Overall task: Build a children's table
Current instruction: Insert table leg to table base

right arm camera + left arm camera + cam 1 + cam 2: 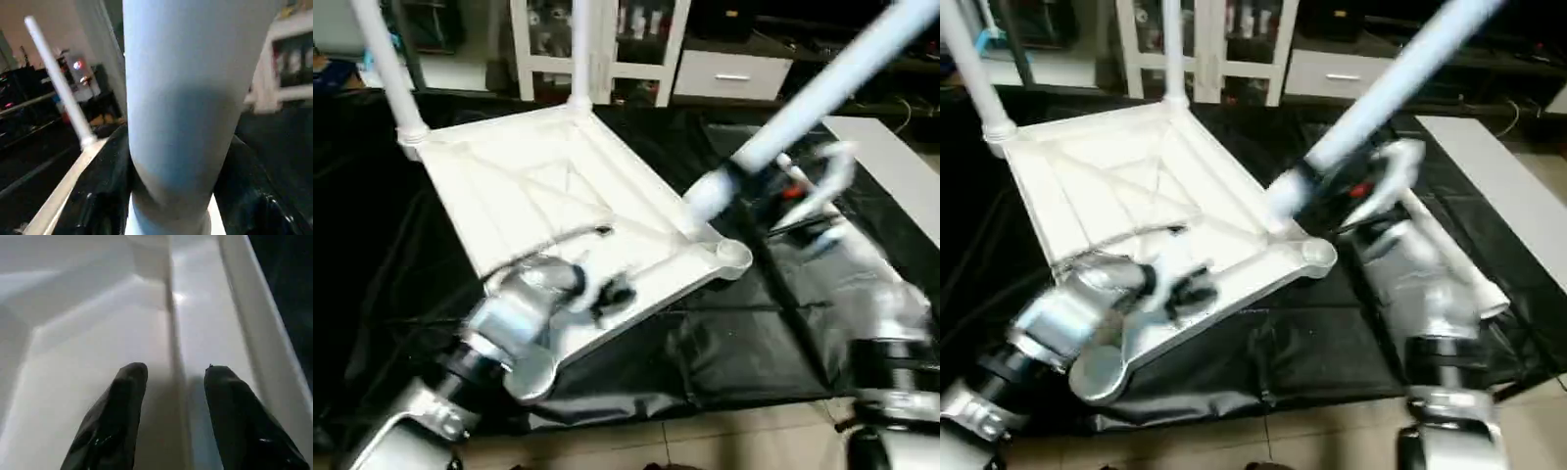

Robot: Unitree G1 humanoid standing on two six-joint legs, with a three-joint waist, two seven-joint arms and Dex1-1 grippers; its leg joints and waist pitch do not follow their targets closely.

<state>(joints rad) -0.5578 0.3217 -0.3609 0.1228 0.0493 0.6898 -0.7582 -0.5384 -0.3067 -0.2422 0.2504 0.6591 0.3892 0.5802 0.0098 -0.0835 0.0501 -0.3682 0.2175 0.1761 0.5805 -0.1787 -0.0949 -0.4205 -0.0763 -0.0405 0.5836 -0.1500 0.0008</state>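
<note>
Nearest, at 7 o'clock in the head views, the left gripper [607, 292] moves over the near side of the white plastic square table top [538, 196]. Wrist view: its two black fingers [117, 406] are spread, straddling a raised rib of the underside, pinching nothing.

The top lies upside down, ribbed side up, on the desk draped in black plastic sheet [734, 343]. It looks tilted, turned diamond-wise to the robot.

At 3 o'clock, the right gripper [1317, 196] grips the third long white tapered tubular leg [822, 88] near its lower end; the right wrist view shows the black fingers [105, 196] pressed against either side of the tube. The leg leans away toward 1 o'clock, its foot in the air, short of the round corner socket [729, 253] on the right-hand corner.

Farther, at 11 and 12 o'clock, two white legs [382, 64] stand upright in the far corner sockets, apparently already seated.

Beyond them, white cabinets [636, 49] along the back.

Step in hand, as I judge it: fitting leg three. Its thread has not caught yet. Next move likely calls for righting the leg square to the socket, then turning it while the left arm holds the top against rotation. A fourth leg remains.
</note>
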